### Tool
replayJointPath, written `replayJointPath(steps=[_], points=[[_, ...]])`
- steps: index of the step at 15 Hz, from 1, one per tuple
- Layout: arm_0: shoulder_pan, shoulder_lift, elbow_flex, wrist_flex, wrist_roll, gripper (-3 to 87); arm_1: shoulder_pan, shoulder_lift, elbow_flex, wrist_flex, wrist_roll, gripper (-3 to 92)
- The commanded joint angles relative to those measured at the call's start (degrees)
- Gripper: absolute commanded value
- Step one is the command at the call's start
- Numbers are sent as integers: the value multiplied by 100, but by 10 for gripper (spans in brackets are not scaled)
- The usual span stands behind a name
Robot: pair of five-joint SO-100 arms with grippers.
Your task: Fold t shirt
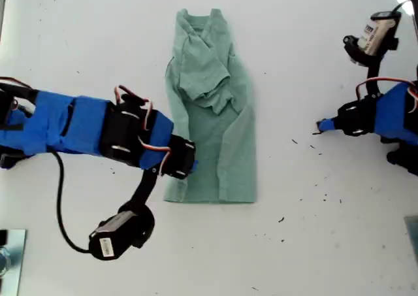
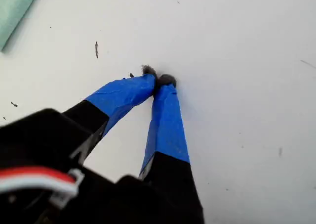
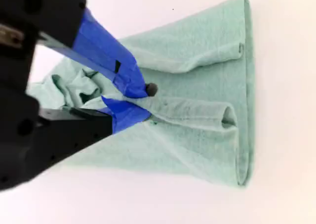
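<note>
The pale mint-green t shirt (image 1: 222, 132) lies on the white table, folded lengthwise into a narrow strip, with sleeves and neck bunched at its far end. My second gripper (image 3: 146, 101), on the arm coming from the exterior view's left, is at the shirt's lower edge (image 1: 186, 162) on that side. It is shut on a raised fold of the fabric (image 3: 197, 110). My first gripper (image 2: 158, 79) belongs to the arm at the exterior view's right (image 1: 321, 125). This gripper is shut on nothing, its tips on bare table, well apart from the shirt (image 2: 15, 6).
Small dark specks (image 1: 282, 219) dot the white table (image 1: 300, 61) between the shirt and the first arm. A black cable (image 1: 60, 211) loops near the second arm's camera module (image 1: 121, 234). A metal part (image 1: 10, 257) shows at the exterior view's lower left corner.
</note>
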Motion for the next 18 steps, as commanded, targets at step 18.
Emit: replayJointPath(steps=[18], points=[[-1292, 10266, 10890, -2004, -316, -2, -44, 62, 88, 53, -26, 27]])
